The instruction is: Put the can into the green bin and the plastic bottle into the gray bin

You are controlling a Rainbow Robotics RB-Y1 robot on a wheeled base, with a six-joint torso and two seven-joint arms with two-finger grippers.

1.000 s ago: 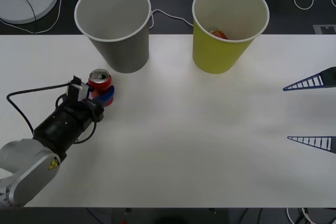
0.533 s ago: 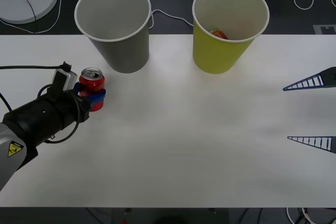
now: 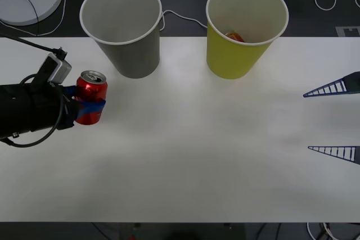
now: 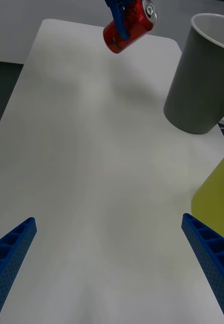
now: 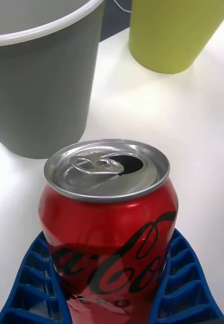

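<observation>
left end effector (image 3: 87,105) pinched the can (image 3: 90,97) above counter (image 3: 197,155), 8 o'clock of gray bin (image 3: 125,26) | right end effector (image 3: 332,121) spread, idle

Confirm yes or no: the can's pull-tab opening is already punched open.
Yes, the left wrist view shows a dark open hole beside the tab on the silver top of the can, held by the left end effector.
</observation>
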